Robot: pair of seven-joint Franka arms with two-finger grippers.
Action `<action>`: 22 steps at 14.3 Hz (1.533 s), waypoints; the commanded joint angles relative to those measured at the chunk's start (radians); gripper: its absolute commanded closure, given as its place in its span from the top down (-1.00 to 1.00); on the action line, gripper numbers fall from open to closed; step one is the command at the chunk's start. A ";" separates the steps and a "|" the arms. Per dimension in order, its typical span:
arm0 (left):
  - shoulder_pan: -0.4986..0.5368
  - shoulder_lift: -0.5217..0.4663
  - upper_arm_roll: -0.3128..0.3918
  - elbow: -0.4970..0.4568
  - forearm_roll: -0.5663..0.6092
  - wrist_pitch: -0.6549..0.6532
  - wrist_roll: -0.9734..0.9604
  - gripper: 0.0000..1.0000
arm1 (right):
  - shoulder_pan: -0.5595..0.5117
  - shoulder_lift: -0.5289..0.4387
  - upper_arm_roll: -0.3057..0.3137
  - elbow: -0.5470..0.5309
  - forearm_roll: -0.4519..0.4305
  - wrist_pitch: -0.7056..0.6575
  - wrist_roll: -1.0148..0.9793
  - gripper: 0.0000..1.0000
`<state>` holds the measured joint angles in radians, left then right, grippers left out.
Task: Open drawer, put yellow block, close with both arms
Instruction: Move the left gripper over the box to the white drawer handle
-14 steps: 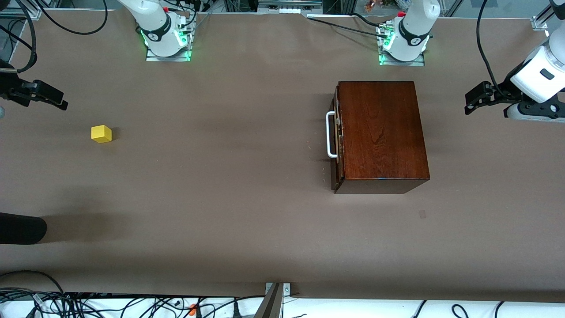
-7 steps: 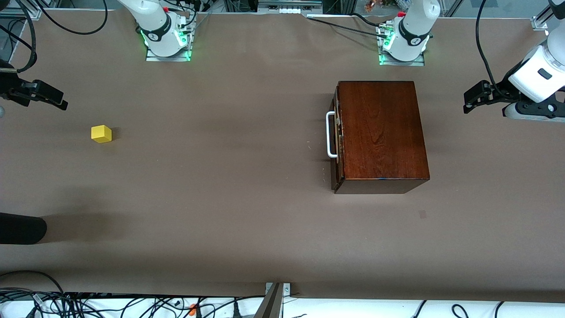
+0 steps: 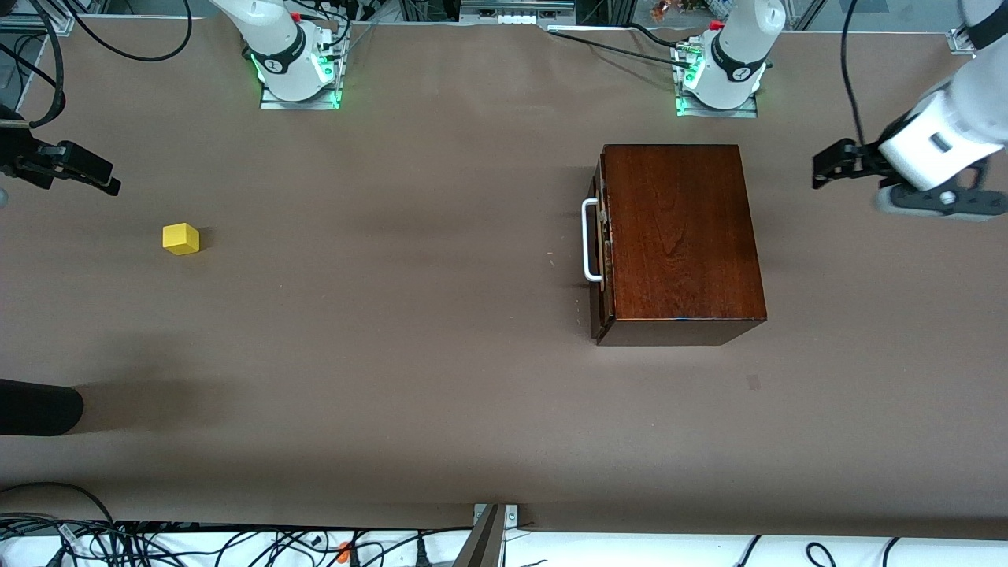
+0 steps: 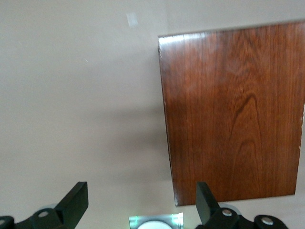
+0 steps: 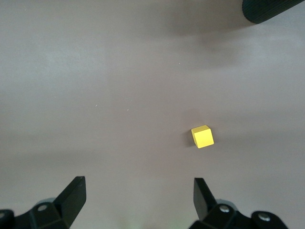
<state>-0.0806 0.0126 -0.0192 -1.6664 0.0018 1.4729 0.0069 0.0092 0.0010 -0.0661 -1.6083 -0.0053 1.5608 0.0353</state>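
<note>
The yellow block (image 3: 181, 239) (image 5: 202, 137) sits alone on the brown table near the right arm's end. The dark wooden box (image 3: 681, 236) (image 4: 233, 114) stands toward the left arm's end. Its drawer (image 3: 601, 311) is pushed in, and the white handle (image 3: 587, 240) faces the middle of the table. My right gripper (image 3: 106, 181) (image 5: 138, 185) hangs open and empty in the air close to the block. My left gripper (image 3: 820, 167) (image 4: 140, 190) is open and empty, up over the table beside the box's back end.
Both arm bases (image 3: 298, 75) (image 3: 720, 79) stand along the table edge farthest from the front camera. A black rounded object (image 3: 39, 407) (image 5: 274, 9) pokes in at the right arm's end, nearer the front camera than the block. Cables run along the near edge.
The left gripper has moved in toward the box and slightly toward the arm bases. The right gripper, the block and the box have stayed put.
</note>
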 commanded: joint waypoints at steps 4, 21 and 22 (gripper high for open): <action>-0.007 0.118 -0.221 0.036 -0.026 0.061 -0.146 1.00 | 0.008 -0.018 -0.001 -0.004 0.014 -0.005 0.009 1.00; -0.317 0.405 -0.344 0.020 0.167 0.415 -0.795 1.00 | 0.008 -0.016 -0.009 -0.004 0.014 -0.001 0.015 1.00; -0.321 0.414 -0.344 0.019 0.206 0.417 -0.797 1.00 | 0.008 -0.016 -0.009 -0.004 0.014 -0.001 0.015 1.00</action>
<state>-0.3921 0.4008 -0.3685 -1.6649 0.1497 1.8775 -0.7724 0.0127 0.0006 -0.0700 -1.6077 -0.0051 1.5611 0.0381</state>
